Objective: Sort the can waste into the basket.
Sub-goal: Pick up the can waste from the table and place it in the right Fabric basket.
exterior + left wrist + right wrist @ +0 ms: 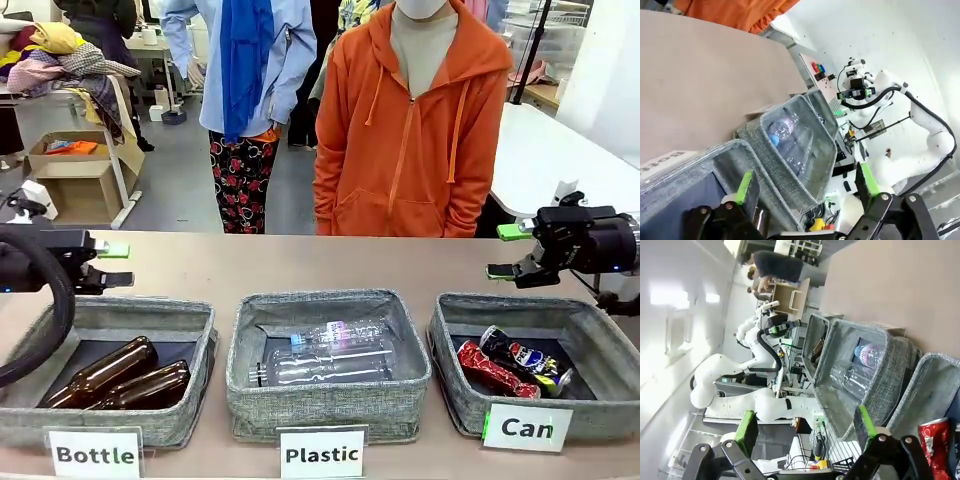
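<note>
Both cans lie in the grey woven basket [600,318] labelled "Can" at the front right: the crushed red can [494,371] beside the dented dark blue Pepsi can [528,361]. The red can [936,440] also shows at the lower right of the right wrist view, inside the basket's wall [930,390]. My right gripper [508,252] hangs open and empty above the basket's far left corner; its fingers [748,426] stand wide apart. At the far left, over the "Bottle" bin, my left gripper [113,264] is open and empty.
The "Plastic" bin [330,305] in the middle holds clear plastic bottles [325,355]. The "Bottle" bin [120,315] at left holds two brown glass bottles [115,375]. A person in an orange hoodie [415,120] stands at the table's far side. Bare tabletop lies behind the bins.
</note>
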